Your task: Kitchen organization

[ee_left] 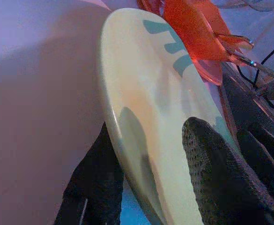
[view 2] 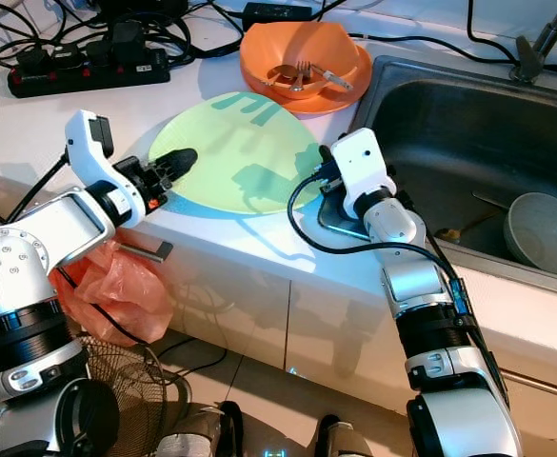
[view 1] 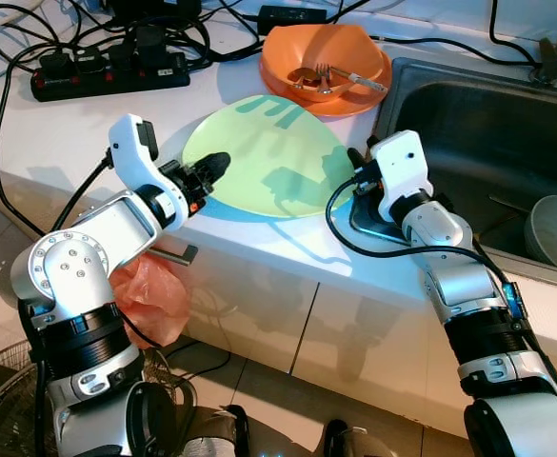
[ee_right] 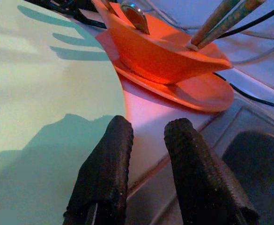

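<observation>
A pale green plate (view 1: pixel 259 157) with teal marks lies on the white counter (view 1: pixel 49 133), near its front edge. My left gripper (view 1: pixel 207 171) is open around the plate's left rim, with one finger (ee_left: pixel 211 173) on top and the other under the rim. My right gripper (ee_right: pixel 148 129) is open at the plate's right edge, beside the sink's rim, with nothing between its fingers (ee_right: pixel 104 168). Behind the plate an orange bowl (view 1: pixel 326 52) stands on an orange plate (ee_right: pixel 197 91) and holds a fork and a spoon.
A steel sink (view 1: pixel 478 124) lies to the right with a grey bowl (view 1: pixel 554 228) in it. A black power strip (view 1: pixel 107 71) and tangled cables sit at the back left. An orange plastic bag (view 1: pixel 149 295) hangs below the counter's edge.
</observation>
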Controlling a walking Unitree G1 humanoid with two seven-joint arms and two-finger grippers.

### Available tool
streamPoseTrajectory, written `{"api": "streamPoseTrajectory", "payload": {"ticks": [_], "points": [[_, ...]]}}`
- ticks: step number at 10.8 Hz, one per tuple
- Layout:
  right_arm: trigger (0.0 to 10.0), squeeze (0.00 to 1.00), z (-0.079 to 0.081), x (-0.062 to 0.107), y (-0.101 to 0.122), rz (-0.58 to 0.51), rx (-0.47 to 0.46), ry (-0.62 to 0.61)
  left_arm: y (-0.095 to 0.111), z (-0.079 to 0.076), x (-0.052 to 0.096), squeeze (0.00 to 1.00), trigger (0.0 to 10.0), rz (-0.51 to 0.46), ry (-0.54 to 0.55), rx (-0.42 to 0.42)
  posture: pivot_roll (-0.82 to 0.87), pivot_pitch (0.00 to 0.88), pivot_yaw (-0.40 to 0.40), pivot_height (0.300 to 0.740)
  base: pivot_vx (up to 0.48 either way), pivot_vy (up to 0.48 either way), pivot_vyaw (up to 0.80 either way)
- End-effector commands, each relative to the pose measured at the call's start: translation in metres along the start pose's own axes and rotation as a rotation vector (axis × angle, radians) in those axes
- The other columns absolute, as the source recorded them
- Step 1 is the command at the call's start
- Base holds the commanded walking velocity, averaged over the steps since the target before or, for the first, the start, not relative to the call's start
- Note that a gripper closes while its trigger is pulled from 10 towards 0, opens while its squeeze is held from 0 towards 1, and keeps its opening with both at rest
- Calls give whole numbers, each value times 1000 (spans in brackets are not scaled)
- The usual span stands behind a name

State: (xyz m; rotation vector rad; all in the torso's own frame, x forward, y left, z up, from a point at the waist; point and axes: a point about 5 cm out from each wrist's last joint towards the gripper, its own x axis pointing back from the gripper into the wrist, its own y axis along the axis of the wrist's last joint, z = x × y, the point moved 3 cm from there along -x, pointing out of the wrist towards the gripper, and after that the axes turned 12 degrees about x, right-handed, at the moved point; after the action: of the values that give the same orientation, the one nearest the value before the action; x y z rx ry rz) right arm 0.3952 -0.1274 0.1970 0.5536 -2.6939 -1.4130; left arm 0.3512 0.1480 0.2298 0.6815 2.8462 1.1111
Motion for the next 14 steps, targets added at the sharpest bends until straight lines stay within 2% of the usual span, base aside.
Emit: {"api": "streamPoseTrajectory", "payload": {"ticks": [1, 8, 10, 11, 13, 14], "points": [[10000, 0, 9, 2, -10, 39, -16, 33, 2, -7, 2, 0, 0, -19, -23, -15, 105, 180, 23, 740, 0, 0, 0], [10000, 0, 11, 2, -12, 44, -22, 36, 4, -9, 5, 0, 0, -32, -28, -20, 111, 178, 21, 740, 0, 0, 0], [10000, 0, 11, 1, -12, 43, -26, 40, 10, -6, 9, 0, 0, -60, 4, -30, 117, 178, 18, 740, 0, 0, 0], [10000, 0, 12, 1, -12, 44, -28, 42, 15, -1, 13, 0, 10000, -85, 39, -40, 124, 178, 15, 740, 0, 0, 0], [10000, 0, 12, 0, -12, 42, -28, 45, 18, 3, 17, 0, 10000, -105, 63, -42, 130, 178, 11, 740, 0, 0, 0], [10000, 0, 13, -1, -11, 40, -28, 49, 30, 11, 28, 0, 10000, -156, 118, -64, 132, 174, 8, 740, 0, 0, 0]]}}
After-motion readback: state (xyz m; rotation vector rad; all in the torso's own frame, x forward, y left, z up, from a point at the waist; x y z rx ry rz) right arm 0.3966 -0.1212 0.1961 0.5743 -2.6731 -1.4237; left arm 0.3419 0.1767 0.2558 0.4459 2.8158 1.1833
